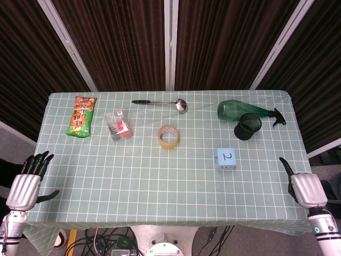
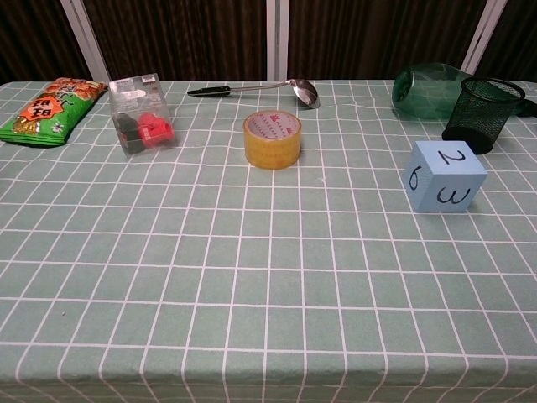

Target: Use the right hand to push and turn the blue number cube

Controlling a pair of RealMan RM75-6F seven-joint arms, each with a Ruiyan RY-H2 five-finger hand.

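The blue number cube (image 1: 225, 158) is seen on the right part of the table (image 1: 160, 176), up and to the left of the empty, nearly closed right robot hand (image 1: 303, 188) at the table's right edge, far nearer it than the left robot hand (image 1: 24, 188), also empty but spread.

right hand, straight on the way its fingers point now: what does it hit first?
Nothing, probably. The right hand points up-left along the table edge, passing right of the blue number cube; height unclear.

A lab test setup: dark curtains (image 1: 117, 42) behind a counter (image 1: 160, 176) in checked cloth, loose cables (image 1: 96, 242) under its near edge.
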